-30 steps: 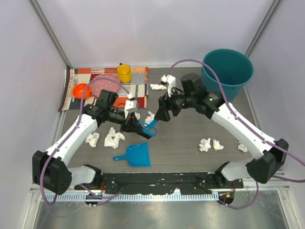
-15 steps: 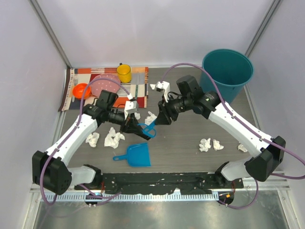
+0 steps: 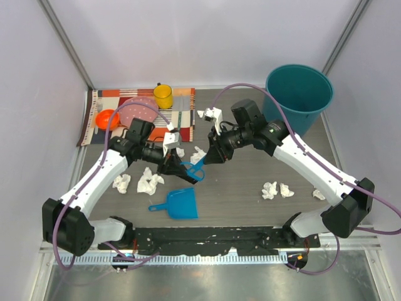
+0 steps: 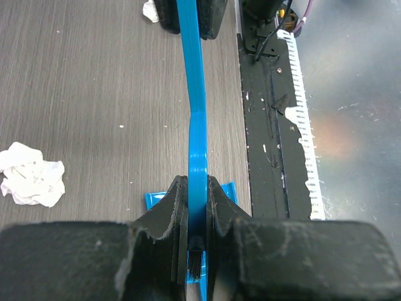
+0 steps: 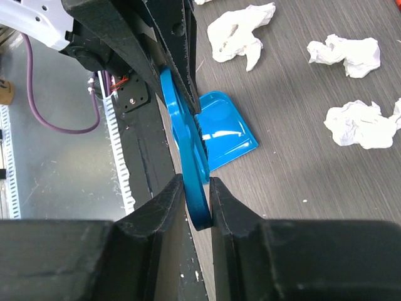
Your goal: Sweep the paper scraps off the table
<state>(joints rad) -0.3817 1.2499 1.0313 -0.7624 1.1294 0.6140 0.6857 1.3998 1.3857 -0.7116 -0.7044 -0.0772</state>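
A blue hand brush (image 3: 195,168) hangs above the table (image 3: 244,182) between both grippers. My left gripper (image 3: 178,166) is shut on its bristle end (image 4: 194,125). My right gripper (image 3: 210,157) is closing on the handle tip (image 5: 188,144). Crumpled white paper scraps lie on the table: two left of the brush (image 3: 149,182) (image 3: 121,182), one just behind it (image 3: 198,153), one at the back (image 3: 202,114), and some at the right (image 3: 269,190) (image 3: 319,194). The right wrist view shows scraps (image 5: 241,31) (image 5: 363,125); the left wrist view shows two (image 4: 31,174).
A blue dustpan (image 3: 180,204) lies on the table below the brush, near the front. A teal bucket (image 3: 298,94) stands at the back right. A striped placemat (image 3: 113,100) at the back left carries a yellow cup (image 3: 163,96), an orange bowl (image 3: 107,118) and a pink plate (image 3: 139,111).
My right arm has moved left and down to the brush, and its jaws are now closing on the handle tip. The left arm and brush have stayed put.
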